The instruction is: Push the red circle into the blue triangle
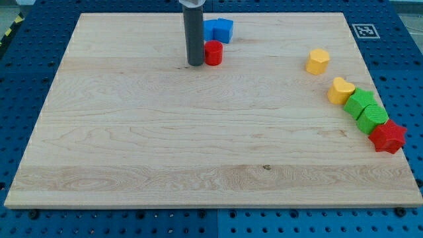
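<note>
The red circle (213, 53) sits near the view's top centre of the wooden board. Just above it, touching or nearly so, are blue blocks (217, 30); their shapes are hard to tell apart. My tip (195, 63) rests on the board right against the red circle's left side. The dark rod rises straight up and hides the left part of the blue blocks.
At the view's right are a yellow block (318, 61), a yellow heart (341, 90), two green blocks (359, 102) (373, 118) and a red star (388, 136), in a line toward the board's right edge (386, 86).
</note>
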Controlling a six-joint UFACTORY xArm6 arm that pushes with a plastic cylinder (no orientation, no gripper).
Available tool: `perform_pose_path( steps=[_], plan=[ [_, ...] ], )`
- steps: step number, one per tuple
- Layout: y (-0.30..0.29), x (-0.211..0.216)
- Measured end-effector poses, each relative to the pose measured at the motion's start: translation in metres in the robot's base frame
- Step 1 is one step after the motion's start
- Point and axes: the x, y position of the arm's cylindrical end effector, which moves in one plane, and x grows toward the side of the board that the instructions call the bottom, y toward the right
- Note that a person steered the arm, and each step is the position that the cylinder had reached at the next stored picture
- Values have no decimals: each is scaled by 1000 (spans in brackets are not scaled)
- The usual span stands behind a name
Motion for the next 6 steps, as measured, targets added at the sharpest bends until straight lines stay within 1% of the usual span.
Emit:
perform_pose_path(
  steps=[1, 2, 4, 5, 6],
  plan=[
    [12, 19],
    [38, 14],
    [37, -36],
    [42, -41],
    [50, 5]
  ],
)
